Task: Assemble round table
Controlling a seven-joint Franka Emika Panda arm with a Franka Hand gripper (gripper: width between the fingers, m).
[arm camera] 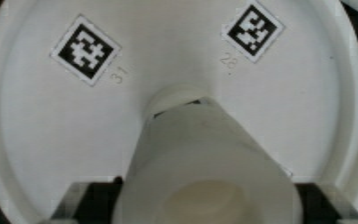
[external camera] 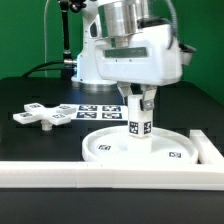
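Exterior view | fingers (external camera: 148,98) clamp short white cylinder leg (external camera: 138,126) | upright on rimmed round disc (external camera: 104,146)

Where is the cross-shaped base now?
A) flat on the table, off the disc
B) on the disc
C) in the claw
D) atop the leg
A: the cross-shaped base lies on the table at the exterior view's left, apart from the disc.

A glossy white, rounded wrist housing (external camera: 108,58) sits beneath a silver-grey cylindrical collar (external camera: 125,14), with black cables (external camera: 68,35) behind and a short dark-fingered claw (external camera: 138,102).
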